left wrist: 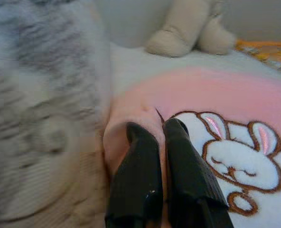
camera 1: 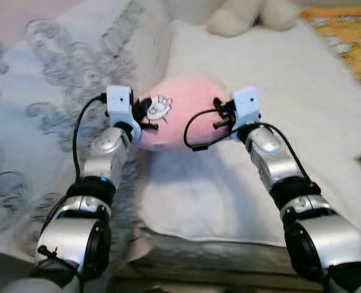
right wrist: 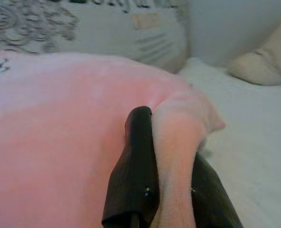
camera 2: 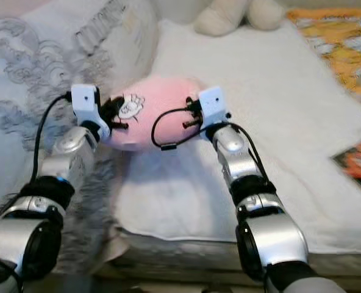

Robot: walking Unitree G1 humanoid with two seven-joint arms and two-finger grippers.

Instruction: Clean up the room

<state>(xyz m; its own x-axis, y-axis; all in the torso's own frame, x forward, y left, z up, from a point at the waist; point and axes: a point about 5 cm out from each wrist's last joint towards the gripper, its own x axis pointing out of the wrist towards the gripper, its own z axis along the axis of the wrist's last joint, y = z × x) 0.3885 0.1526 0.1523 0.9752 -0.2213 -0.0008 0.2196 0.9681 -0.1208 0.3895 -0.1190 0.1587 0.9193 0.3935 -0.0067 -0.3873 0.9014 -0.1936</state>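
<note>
Nearest the camera, two silver arms reaching forward over the edge of a white bed (camera 1: 229, 201). At their far ends, a pink cushion (camera 1: 186, 107) held between them, above the white cover and next to a grey-patterned pillow (camera 1: 52, 91) on the robot's left. Left gripper (left wrist: 158, 128) at the cushion's left end, black fingers (left wrist: 138, 175) drawn close together with a thin fold of pink fabric pinched between them, just beside an embroidered white rabbit (left wrist: 240, 159) outlined in brown. Right gripper (right wrist: 171, 116) at the cushion's right end, fingers (right wrist: 135, 161) clamped on a thick ridge of the pink plush bulging up between them. Black cables looping from each wrist camera housing back along the arms. On the robot's right, near the bed's edge, a small dark orange-printed item (camera 2: 357, 162), too blurred to identify. Farther back on the right, an orange-and-yellow patterned blanket (camera 1: 345, 36). At the far end, the pale feet of a cream plush toy (camera 1: 250, 15) resting on the white cover.
</note>
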